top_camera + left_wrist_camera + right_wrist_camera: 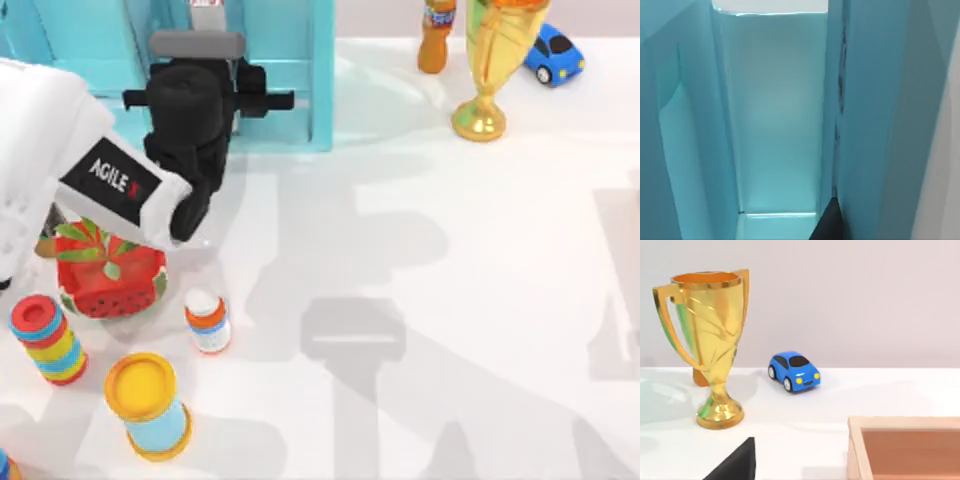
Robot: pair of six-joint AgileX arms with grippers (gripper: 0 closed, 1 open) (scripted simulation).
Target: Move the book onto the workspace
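Shelf unit (290,70) at the table's (450,300) rear-left edge, the left arm (190,130) reaching into it. Trophy (487,60), bottle (437,35) and toy car (553,55) along the rear edge, right of the shelf. Watermelon-patterned pot (108,275), small bottle (208,320) and two stacked cylinders (48,340) (148,405) near the front-left corner.

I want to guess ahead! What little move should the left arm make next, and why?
Probably ease a little deeper into the blue shelf. The left pincer is already at its opening, and the left wrist view looks into a blue compartment, with no book seen held yet.
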